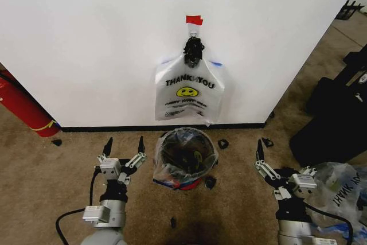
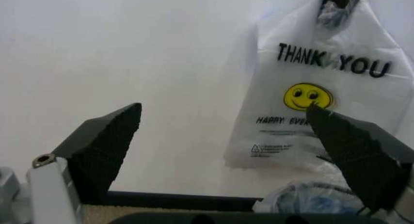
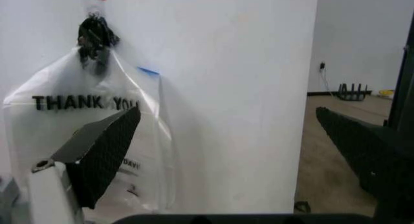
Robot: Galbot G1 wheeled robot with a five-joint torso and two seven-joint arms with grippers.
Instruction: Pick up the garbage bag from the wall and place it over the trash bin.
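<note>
one garbage bag (image 1: 189, 92) hanging on wall (image 1: 97, 44) under red tape (image 1: 194, 20), directly above one trash bin (image 1: 184, 158). two grippers raised, either side of bin: left gripper (image 1: 124, 147) spread wide, right gripper (image 1: 259, 153) likewise released, both holding nothing.

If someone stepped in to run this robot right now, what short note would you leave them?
Left gripper: open, empty, high over the carpet to the left of the trash bin.
Right gripper: open, empty, high on the bin's right.
Garbage bag: hanging on the wall under a red tape piece, directly above the bin.
Done: nothing yet; the bag is untouched.
Left: take the bag off the wall and fit it over the bin.
</note>
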